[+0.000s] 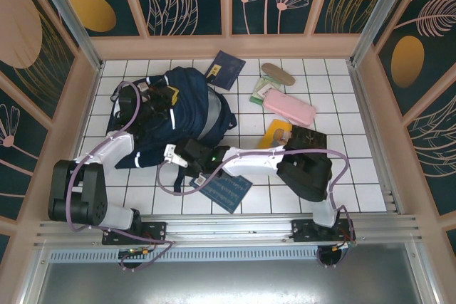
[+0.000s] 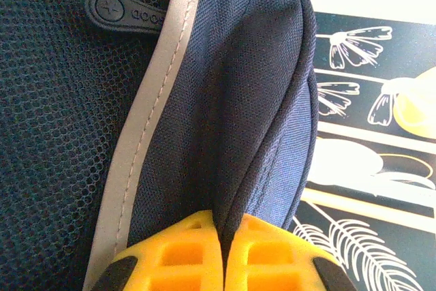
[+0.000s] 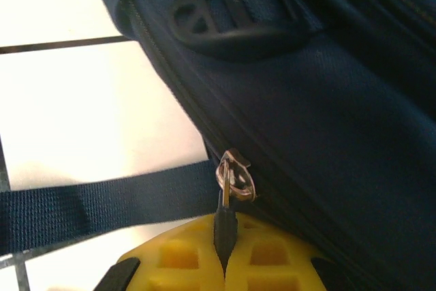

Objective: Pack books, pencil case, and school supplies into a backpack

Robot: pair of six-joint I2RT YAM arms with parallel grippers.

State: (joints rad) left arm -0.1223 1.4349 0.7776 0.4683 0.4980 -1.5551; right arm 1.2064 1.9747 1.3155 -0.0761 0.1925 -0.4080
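Large navy fabric backpack (image 1: 187, 115) lies crumpled, left-centre on white tiled tabletop (image 1: 335, 176). Pale piping stripe, dark mesh panel, black plastic buckle (image 3: 225, 15). L gripper (image 2: 223, 236) clamped tight on fold of its fabric. R gripper (image 3: 223, 253) pinched closed on dark zipper pull (image 3: 223, 219) at bkpk's lower edge.

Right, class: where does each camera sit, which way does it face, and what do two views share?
Top external: above and behind, looking down on the table; both arms show.
Left wrist: on its arm, faces backpack fabric pinched in the left hand.
Right wrist: on its arm, faces the zip pull gripped by the right hand.
Shared: the backpack.
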